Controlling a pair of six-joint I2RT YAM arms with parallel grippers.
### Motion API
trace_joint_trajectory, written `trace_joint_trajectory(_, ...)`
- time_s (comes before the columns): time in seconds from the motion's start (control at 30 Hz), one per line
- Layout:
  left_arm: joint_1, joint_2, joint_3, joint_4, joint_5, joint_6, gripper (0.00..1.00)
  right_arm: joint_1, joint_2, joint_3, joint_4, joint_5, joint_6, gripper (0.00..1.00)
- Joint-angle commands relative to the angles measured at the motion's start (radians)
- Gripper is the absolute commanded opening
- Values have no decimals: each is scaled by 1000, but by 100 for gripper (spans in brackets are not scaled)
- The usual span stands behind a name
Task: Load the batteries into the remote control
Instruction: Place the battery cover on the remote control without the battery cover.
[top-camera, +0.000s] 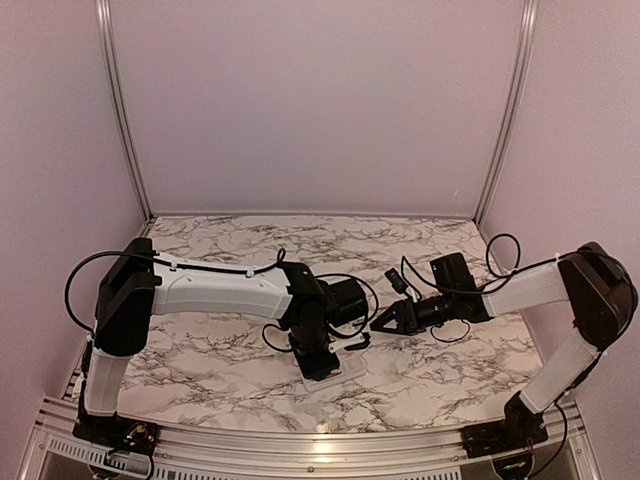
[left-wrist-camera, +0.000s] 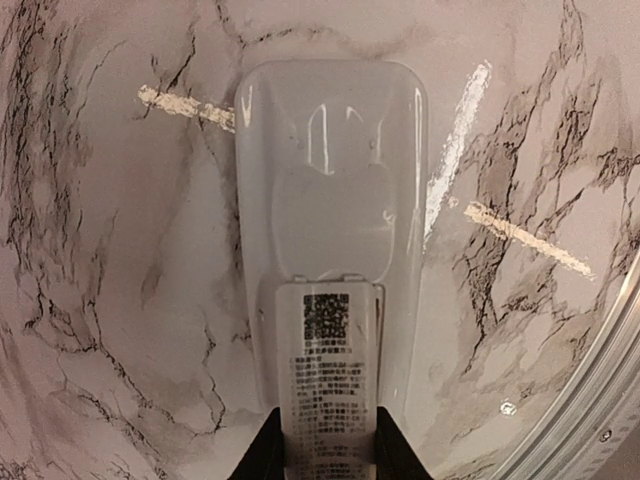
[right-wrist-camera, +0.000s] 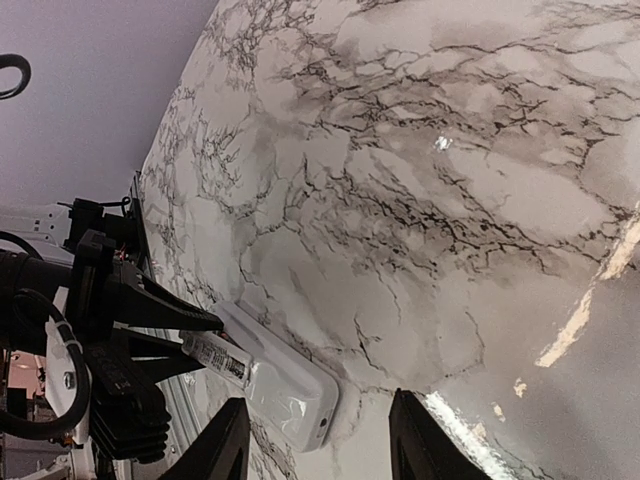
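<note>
Remote control (left-wrist-camera: 330, 200): qty 1. White, lying back-up on the tabletop (top-camera: 220, 350), near the front edge, approx. centre. Printed label (left-wrist-camera: 325, 385) w/ code square on the end nearest the L wrist cam.

Arms: qty 2, white w/ black joints, both reaching in toward the centre.

L gripper (left-wrist-camera: 328, 445): qty 1. Pointing down over the remote; fingers (left-wrist-camera: 265, 450) narrowed onto the two long sides of the labelled end, touching it.

R gripper (right-wrist-camera: 325, 440): qty 1. Just right of the L gripper, low over the table, aimed at it. Jaws part open, nothing between them; remote lies ahead of the tips, apart.

Surface: qty 1 tabletop, white marble pattern w/ grey-black veins, glossy. Pale streaks (left-wrist-camera: 525, 235): 3 counted beside the remote in the L wrist view.

Room: plain pale lilac wall panels (top-camera: 320, 100) on 3 sides; metal posts (top-camera: 120, 110), qty 2, at the back corners; ribbed metal rail (top-camera: 300, 445) along the front edge.
</note>
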Motion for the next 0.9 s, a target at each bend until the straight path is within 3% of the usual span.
trace_joint_trajectory(0.0, 2, -20, -26, -47, 28, 14, 24, -7, 20, 17, 17, -8, -3, 46)
trace_joint_trajectory(0.87, 2, 22, 34, -44, 11, 6, 29, -7, 26, 14, 21, -18, 0, 46)
